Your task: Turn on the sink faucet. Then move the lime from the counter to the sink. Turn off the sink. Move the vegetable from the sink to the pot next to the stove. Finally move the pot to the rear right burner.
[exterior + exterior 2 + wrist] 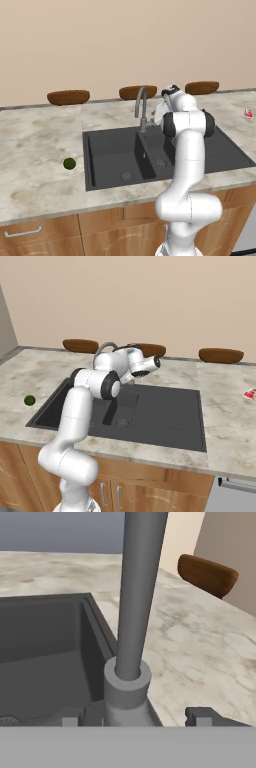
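The grey gooseneck sink faucet (142, 107) stands behind the dark double-basin sink (111, 150) set in the marbled counter (35, 145). My gripper (135, 718) is down at the faucet's base, by the right side of the stem in the left base view. In the hand view the faucet (137, 597) rises close in front. One fingertip (71, 720) shows left of its collar and the other to the right, both with a gap to it. The gripper is open and holds nothing. The lime (69, 163) lies on the counter left of the sink. The pot and the stove are out of view.
Three brown bar stool seats stand behind the far edge of the counter. A small red-and-white item (248, 114) lies on the counter at the far right. My arm reaches over the sink's right basin. Wooden cabinet fronts (40, 235) run below the counter.
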You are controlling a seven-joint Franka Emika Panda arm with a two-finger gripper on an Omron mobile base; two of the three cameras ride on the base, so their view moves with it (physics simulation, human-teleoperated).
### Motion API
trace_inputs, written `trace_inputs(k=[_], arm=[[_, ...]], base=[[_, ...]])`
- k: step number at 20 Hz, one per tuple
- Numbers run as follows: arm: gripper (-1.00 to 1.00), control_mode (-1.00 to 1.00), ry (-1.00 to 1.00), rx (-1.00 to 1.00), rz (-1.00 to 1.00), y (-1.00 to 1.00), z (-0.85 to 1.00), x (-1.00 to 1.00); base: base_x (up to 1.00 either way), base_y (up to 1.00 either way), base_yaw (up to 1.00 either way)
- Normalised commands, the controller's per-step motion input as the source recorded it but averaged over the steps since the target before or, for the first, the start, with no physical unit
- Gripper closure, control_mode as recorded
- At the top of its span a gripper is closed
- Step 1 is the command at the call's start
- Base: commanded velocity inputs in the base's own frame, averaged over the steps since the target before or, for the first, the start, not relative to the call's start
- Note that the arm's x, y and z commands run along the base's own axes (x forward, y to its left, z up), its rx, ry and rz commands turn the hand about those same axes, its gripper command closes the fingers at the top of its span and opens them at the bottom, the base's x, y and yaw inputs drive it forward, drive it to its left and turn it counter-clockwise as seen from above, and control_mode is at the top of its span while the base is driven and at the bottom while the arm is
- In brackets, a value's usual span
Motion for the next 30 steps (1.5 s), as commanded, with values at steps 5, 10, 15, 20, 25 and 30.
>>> trace_inputs(k=[5, 10, 15, 20, 25, 30], arm=[[1.00, -1.00, 0.00, 0.01, -0.01, 0.00, -0.01, 0.00], [1.00, -1.00, 0.00, 0.01, -0.07, -0.15, -0.06, -0.01], [1.00, -1.00, 0.00, 0.02, -0.13, -0.32, -0.21, 0.04], [1.00, -1.00, 0.00, 0.04, -0.15, -0.46, -0.26, 0.06], [1.00, -1.00, 0.00, 0.04, -0.14, -0.49, -0.29, 0.01], [1.00, -1.00, 0.00, 0.00, -0.14, -0.54, -0.41, 0.00]], base=[[0.00, 0.00, 0.00], [0.00, 0.00, 0.00], [0.00, 0.00, 0.00], [0.00, 0.00, 0.00], [0.00, 0.00, 0.00], [0.00, 0.00, 0.00]])
